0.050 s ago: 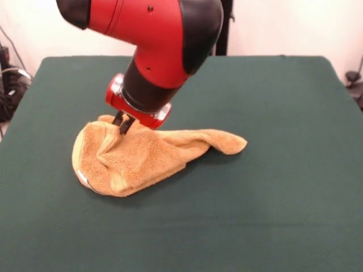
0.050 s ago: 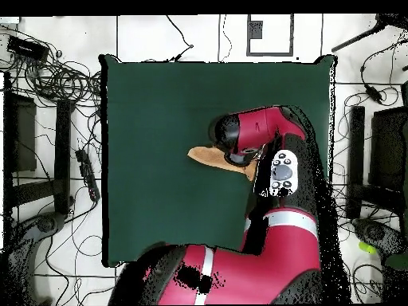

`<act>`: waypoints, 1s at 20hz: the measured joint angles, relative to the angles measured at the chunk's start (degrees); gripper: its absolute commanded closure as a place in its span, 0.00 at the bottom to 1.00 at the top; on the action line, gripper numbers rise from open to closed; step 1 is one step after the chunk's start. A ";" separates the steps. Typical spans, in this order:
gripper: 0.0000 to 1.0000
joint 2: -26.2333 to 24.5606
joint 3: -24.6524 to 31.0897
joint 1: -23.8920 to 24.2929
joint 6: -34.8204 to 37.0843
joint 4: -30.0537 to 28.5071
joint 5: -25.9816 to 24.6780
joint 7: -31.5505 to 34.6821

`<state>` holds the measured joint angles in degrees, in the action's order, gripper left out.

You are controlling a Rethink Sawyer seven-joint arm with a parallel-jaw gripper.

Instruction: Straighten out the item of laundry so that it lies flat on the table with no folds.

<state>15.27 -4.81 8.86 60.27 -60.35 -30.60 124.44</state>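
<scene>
Look behind the table and you see a plain white wall. A dark post stands up against it. From above, you can see a pale floor with thin dark lines across it. Black cables lie in loops and tangles on one side. Black boxes and long dark bars sit on the floor at both sides. The light is soft and even all over.

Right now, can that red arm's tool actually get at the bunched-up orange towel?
Probably yes. The tool is already down at the towel, at its raised fold, with nothing else on the table in its way.
</scene>
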 measured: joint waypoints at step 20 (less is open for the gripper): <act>1.00 -0.51 -4.44 -5.20 19.25 8.48 7.70 0.00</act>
<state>14.76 -9.25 3.66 79.52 -51.87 -22.90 124.44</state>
